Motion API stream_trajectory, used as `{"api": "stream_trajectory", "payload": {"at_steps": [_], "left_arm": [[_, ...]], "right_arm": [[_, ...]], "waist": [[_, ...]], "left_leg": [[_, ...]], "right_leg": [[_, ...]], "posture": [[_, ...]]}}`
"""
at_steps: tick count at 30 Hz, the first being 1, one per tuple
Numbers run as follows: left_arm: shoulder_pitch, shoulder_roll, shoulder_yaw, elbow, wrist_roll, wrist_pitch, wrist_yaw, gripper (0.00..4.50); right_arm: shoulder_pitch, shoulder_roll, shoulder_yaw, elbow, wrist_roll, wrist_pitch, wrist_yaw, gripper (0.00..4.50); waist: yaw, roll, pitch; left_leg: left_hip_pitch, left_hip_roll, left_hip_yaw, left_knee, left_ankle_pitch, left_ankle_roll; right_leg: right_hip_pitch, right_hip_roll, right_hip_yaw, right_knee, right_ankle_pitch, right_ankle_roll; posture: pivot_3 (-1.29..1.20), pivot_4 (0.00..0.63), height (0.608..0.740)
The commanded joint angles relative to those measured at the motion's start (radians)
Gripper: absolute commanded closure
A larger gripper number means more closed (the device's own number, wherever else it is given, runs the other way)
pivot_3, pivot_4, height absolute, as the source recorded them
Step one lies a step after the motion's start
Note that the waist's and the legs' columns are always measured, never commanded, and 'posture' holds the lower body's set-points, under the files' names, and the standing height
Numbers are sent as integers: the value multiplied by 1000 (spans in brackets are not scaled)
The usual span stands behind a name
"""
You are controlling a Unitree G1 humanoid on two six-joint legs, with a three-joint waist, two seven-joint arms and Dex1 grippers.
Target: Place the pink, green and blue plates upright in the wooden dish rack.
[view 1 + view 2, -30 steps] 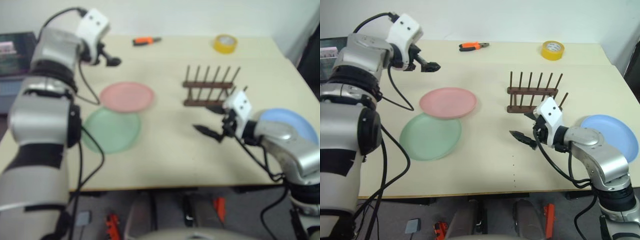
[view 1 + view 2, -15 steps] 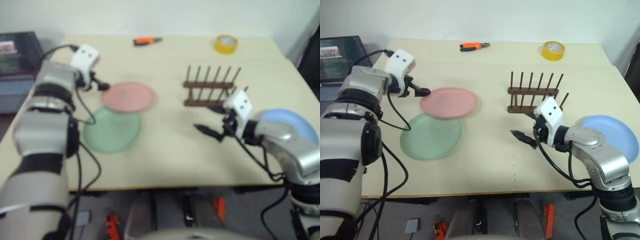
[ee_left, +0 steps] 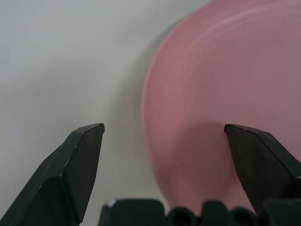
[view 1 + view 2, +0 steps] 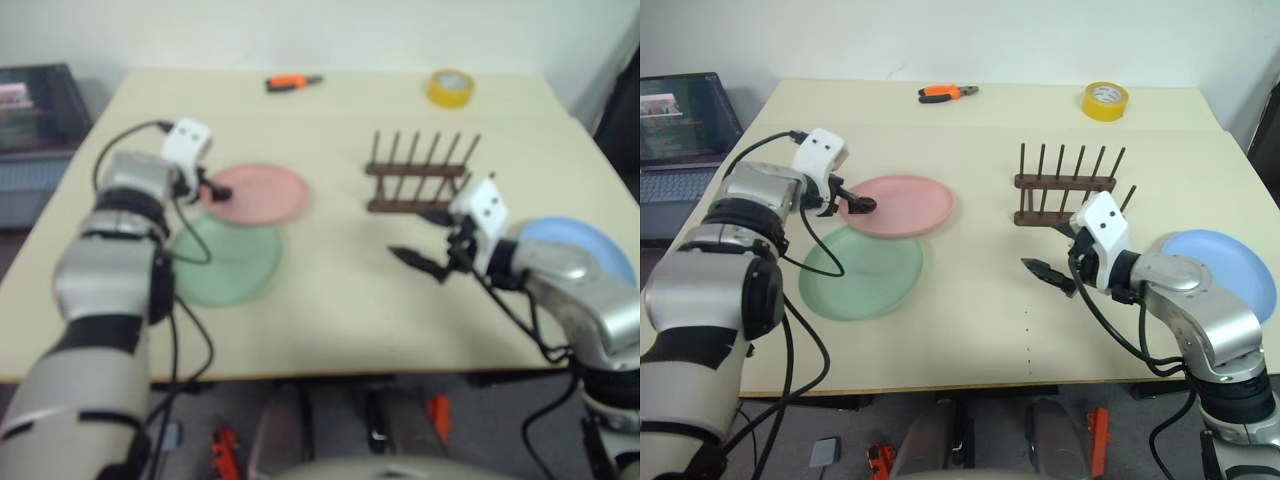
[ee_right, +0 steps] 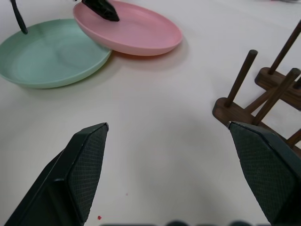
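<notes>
Beige table (image 4: 970,330) carries everything. Left gripper (image 4: 858,204), fingers apart, straddles the pink plate's (image 4: 905,205) left rim at centre left; green plate (image 4: 862,273) partly beneath it. Right gripper (image 4: 1040,272) hangs open mid-frame. Rack (image 4: 1068,185) stands empty, blue plate (image 4: 1225,270) far right: nothing placed yet.

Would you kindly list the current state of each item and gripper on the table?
pink plate: flat, rim overlapping the green plate
green plate: flat on the table
blue plate: flat, partly behind the right arm
wooden dish rack: upright, empty
left gripper: open, fingers straddling the pink plate's rim
right gripper: open, empty
tape roll: lying flat
</notes>
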Motion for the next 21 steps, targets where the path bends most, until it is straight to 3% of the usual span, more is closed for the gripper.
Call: {"api": "stream_trajectory", "payload": {"at_steps": [1,4,15,21], "left_arm": [[10,-8,24,-14,-14,5,20,0],[17,-15,34,-15,-18,6,21,586],[40,-30,50,-16,-16,7,22,4478],[34,-14,60,-18,-20,-5,34,4478]], "right_arm": [[6,-2,-34,-47,13,2,-14,35],[10,-4,-39,-52,19,4,-19,0],[7,-7,-47,-54,30,7,-25,0],[3,-8,-46,-50,29,1,-21,0]], "waist": [[1,0,0],[1,0,0],[1,0,-2],[0,0,-4]], "left_leg": [[0,0,0,0,0,0],[0,0,0,1,0,0],[1,0,0,1,0,0],[3,0,1,1,0,0]], "right_leg": [[0,0,0,0,0,0],[1,-1,0,0,0,0],[1,-1,1,0,1,1],[3,-1,1,1,1,1]], "posture": [[0,150,740],[0,150,740],[0,150,740],[0,150,740]]}}
